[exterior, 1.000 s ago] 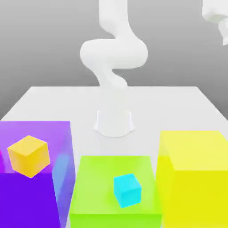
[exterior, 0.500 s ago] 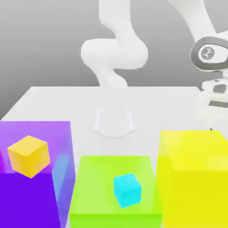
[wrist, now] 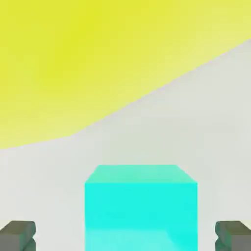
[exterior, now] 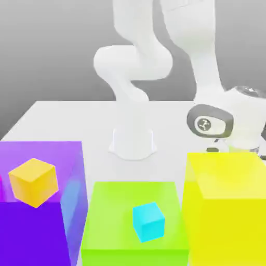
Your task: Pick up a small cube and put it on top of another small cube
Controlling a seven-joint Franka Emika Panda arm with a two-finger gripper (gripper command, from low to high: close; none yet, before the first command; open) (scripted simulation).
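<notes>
Your fingers (wrist: 17,239) stand released astride the turquoise cube (wrist: 141,211); likely light and stiff, so pinch opposite faces at mid-height, minding the yellow box (exterior: 228,228) at the exterior view's four o'clock.

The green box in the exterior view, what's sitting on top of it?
A small sky-blue cube rests on top of the green box. The patch directly beneath the cube is covered.

Turquoise cube (wrist: 141,211), matte, seemingly flat on the pale surface.
</notes>
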